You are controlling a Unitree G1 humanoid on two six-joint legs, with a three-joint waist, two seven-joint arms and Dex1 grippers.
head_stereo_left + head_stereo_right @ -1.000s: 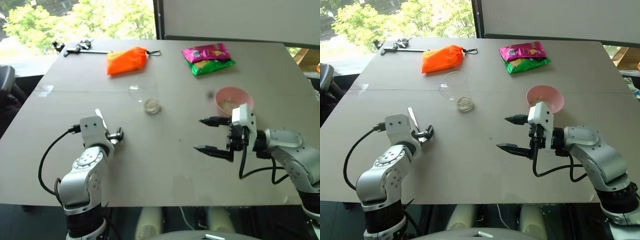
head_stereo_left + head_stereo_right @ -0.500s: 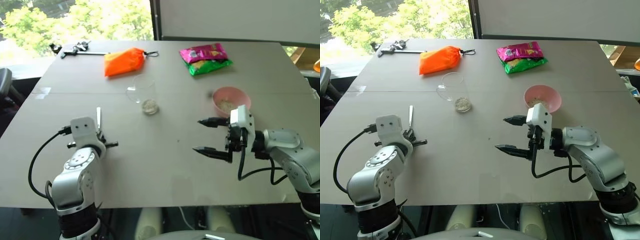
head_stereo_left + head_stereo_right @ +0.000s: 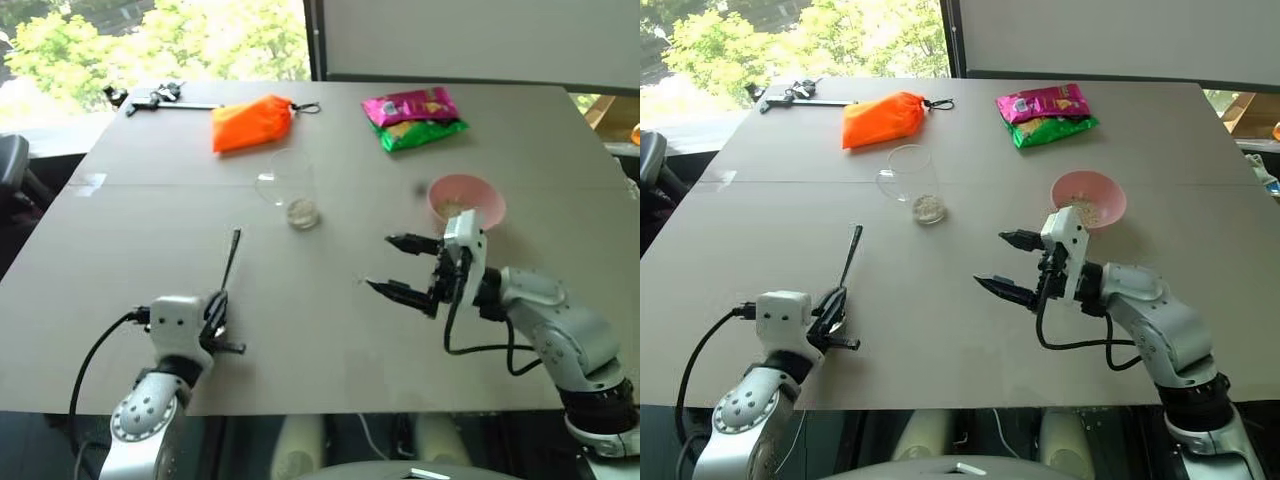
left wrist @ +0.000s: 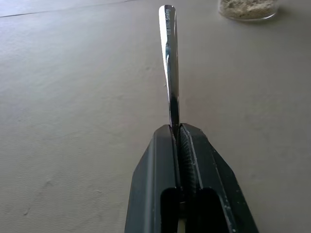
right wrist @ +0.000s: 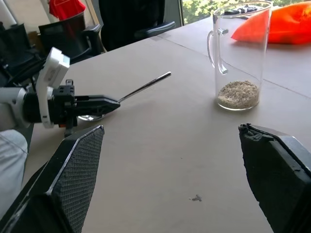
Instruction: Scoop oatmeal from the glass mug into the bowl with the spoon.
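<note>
Table: left jaws now clamp spoon, pulled nearer.

A grey table carrying a few scattered items.
Far left lie a black tool and an orange pouch; snack packets far right; the glass mug mid-table, the pink bowl right.

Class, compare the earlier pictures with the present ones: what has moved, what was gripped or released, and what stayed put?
The left hand has pulled back toward the robot and lowered, and has shut on the spoon, whose handle now points away across the table. The right hand, open throughout, has shifted slightly left and down. The glass mug, bowl, orange pouch and snack packets stayed put.
</note>
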